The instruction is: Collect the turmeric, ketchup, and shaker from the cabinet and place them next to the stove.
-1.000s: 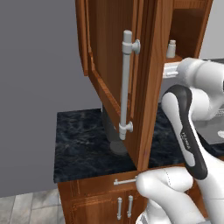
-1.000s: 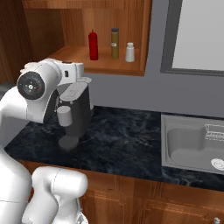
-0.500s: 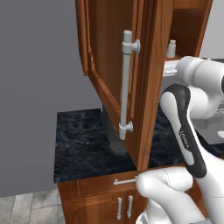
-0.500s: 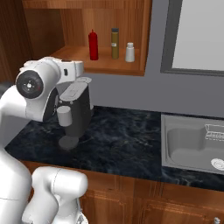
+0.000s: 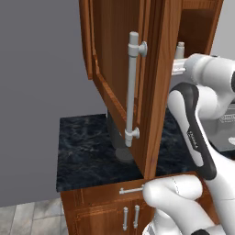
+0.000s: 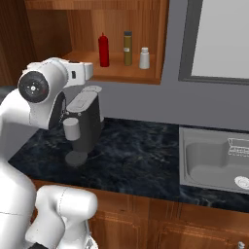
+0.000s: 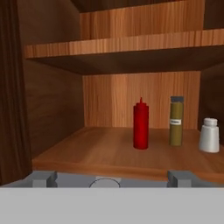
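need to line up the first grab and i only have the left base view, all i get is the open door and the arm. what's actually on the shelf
Observer: Three things stand in a row on the lower shelf: the ketchup, a taller olive jar, then a small white shaker.
Operator: is the gripper on any of them
Observer: No. The gripper is open, short of the shelf edge, with the ketchup ahead and slightly right in the hand view.
Operator: anything below the cabinet
Observer: A grey coffee machine sits on the dark counter, and a sink lies to the right.
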